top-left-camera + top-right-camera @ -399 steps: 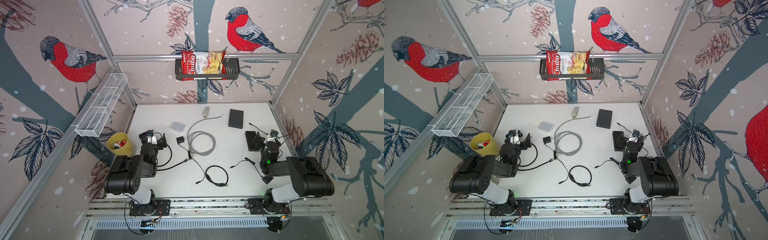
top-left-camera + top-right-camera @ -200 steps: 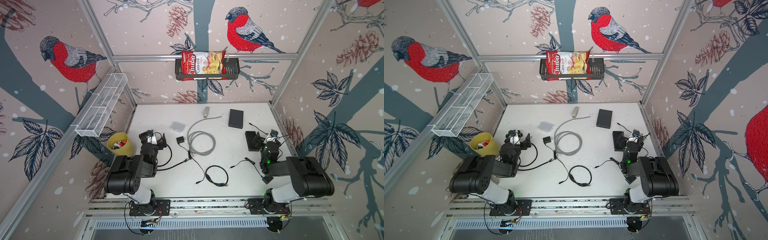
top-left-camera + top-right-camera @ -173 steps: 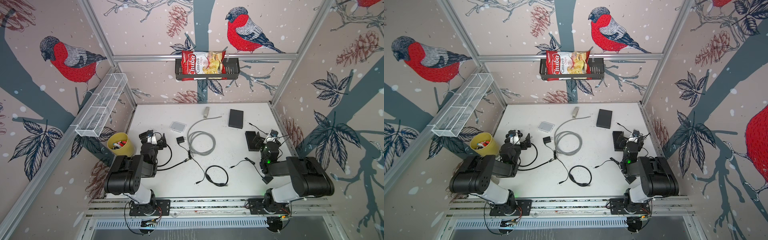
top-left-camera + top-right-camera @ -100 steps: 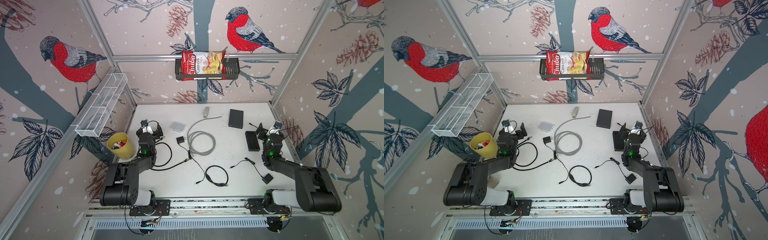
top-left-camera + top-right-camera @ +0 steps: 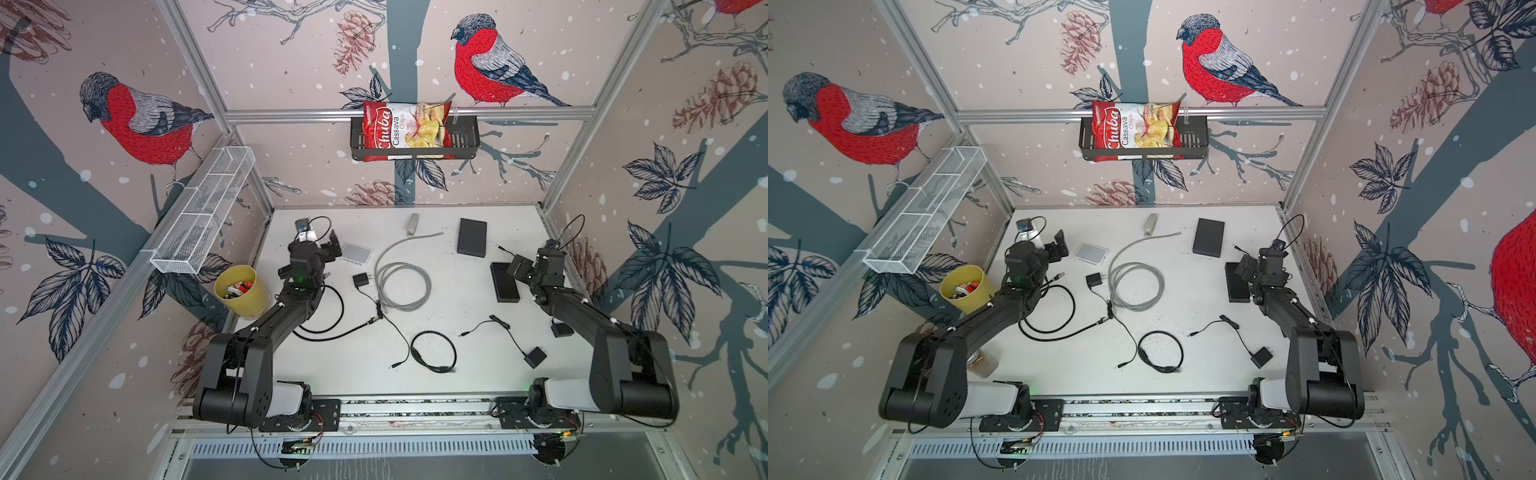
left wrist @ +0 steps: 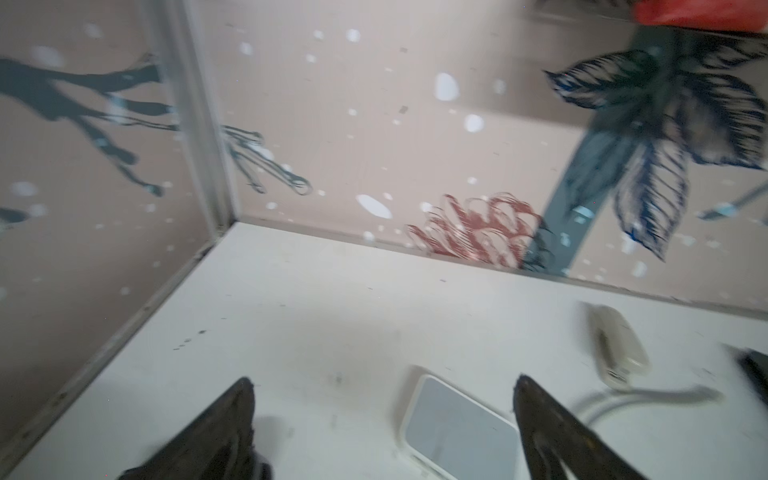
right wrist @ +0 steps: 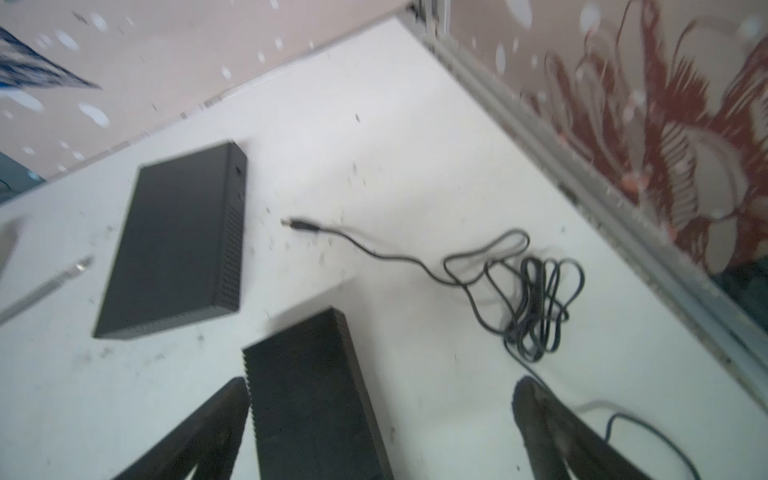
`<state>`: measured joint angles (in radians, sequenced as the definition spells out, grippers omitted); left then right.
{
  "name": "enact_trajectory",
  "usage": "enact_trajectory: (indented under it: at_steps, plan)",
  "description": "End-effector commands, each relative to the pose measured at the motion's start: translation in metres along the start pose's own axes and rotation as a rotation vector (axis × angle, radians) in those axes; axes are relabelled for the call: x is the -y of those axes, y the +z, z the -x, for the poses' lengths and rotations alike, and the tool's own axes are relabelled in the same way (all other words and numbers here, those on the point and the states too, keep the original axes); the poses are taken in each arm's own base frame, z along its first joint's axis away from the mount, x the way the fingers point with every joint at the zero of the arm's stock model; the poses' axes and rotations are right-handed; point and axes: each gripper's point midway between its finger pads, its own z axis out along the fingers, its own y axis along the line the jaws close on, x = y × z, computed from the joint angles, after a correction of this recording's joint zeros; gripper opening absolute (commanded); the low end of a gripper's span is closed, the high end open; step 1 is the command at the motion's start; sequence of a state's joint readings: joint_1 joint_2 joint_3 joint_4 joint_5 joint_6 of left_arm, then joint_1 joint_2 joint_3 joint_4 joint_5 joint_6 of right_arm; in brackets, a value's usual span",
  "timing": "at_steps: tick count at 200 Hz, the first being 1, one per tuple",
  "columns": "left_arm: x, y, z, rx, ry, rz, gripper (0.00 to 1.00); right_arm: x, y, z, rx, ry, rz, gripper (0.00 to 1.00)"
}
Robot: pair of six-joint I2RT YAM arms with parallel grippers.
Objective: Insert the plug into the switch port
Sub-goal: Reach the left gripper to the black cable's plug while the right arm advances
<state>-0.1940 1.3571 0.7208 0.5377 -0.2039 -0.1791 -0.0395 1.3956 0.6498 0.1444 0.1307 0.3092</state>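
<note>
Plug (image 7: 300, 225) lies loose on the counter (image 7: 374, 145) near its right edge, beside the square black box (image 7: 174, 241). I see left gripper (image 6: 382, 384) and right gripper (image 7: 380, 384) both spread wide, empty.

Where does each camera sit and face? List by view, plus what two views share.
Top views: high over the front, looking down at the table; left arm and right arm whole.
Left wrist: on the left arm, facing the far-left corner; open left gripper, white box ahead.
Right wrist: on the right arm, facing the far-right corner; open right gripper, black box ahead.
Shared: right wrist and top views show the plug.
</note>
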Motion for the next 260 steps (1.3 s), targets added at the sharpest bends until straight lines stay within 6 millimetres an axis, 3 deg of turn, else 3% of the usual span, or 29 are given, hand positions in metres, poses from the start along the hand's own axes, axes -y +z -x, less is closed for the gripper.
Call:
enact_trajectory:
  at_steps: [1,18,52,89,115,133,137,182,237,260]
  plan:
    - [0.04,-0.008,-0.017,-0.116,0.056,-0.068,0.96,-0.005,0.007,-0.026,-0.109,0.01,0.054,1.0]
    - [0.073,-0.014,-0.024,-0.151,0.086,-0.116,0.96,-0.01,0.014,-0.034,-0.139,-0.001,0.086,1.0]
    - [0.134,-0.028,-0.057,-0.247,0.087,-0.237,0.95,-0.02,0.028,-0.04,-0.206,-0.03,0.123,1.0]
    - [0.209,-0.054,-0.102,-0.333,0.151,-0.395,0.93,-0.049,0.033,-0.051,-0.271,-0.051,0.237,0.93]
    - [0.263,-0.074,-0.14,-0.401,0.25,-0.518,0.84,-0.071,0.036,-0.062,-0.326,-0.011,0.318,0.89]
    - [0.28,-0.083,-0.169,-0.476,0.266,-0.577,0.78,-0.088,0.037,-0.071,-0.359,0.021,0.367,0.85]
    - [0.289,-0.082,-0.163,-0.466,0.25,-0.593,0.77,-0.091,0.038,-0.073,-0.361,0.024,0.372,0.84]
    - [0.293,-0.081,-0.181,-0.508,0.244,-0.602,0.75,-0.127,0.048,-0.088,-0.381,-0.005,0.353,0.77]
    - [0.273,-0.076,-0.185,-0.53,0.25,-0.488,0.76,-0.138,0.058,-0.105,-0.411,0.072,0.321,0.64]
    - [0.281,-0.081,-0.188,-0.542,0.286,-0.552,0.76,-0.147,0.055,-0.11,-0.416,0.094,0.318,0.61]
